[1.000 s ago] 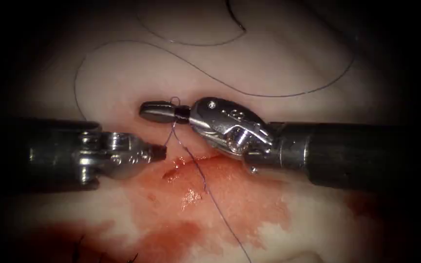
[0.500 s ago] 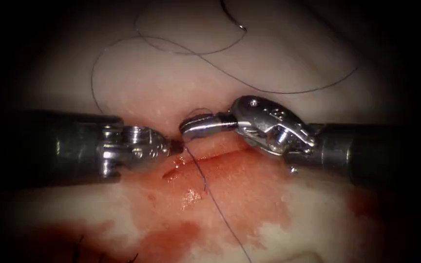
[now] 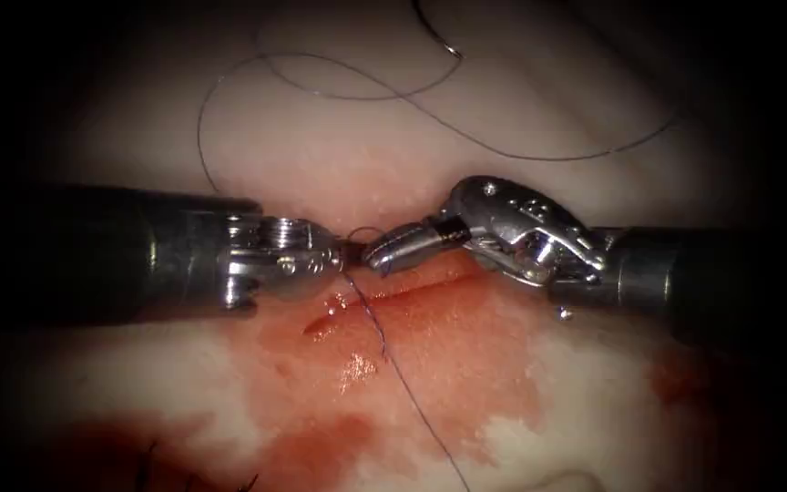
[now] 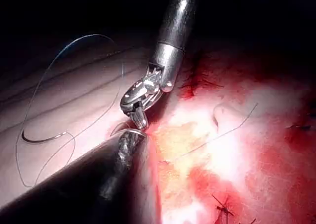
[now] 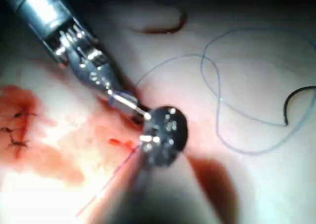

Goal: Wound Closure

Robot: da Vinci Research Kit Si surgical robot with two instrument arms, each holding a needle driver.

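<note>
Both tools meet tip to tip over the cut (image 3: 393,301). Left tool (image 3: 343,257) clamps the thread (image 3: 384,342); right tool (image 3: 377,255) jaws: cannot tell. Needle (image 3: 434,32) lies free, far side. Earlier stitches (image 4: 222,206) done; this knot unfinished.

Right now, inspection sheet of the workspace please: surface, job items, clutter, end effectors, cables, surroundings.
Surface: tissue with cut, red fluid around it.
Job's things: needle lies free on the tissue, far side of the cut, held by neither tool; thread crosses the cut and loops over the tissue.
Clutter: earlier stitches.
End effectors: left tool shut on thread at the cut; right tool tip-to-tip with it, thread looped there.
Cables: nothing seen.
Surroundings: dark.
</note>
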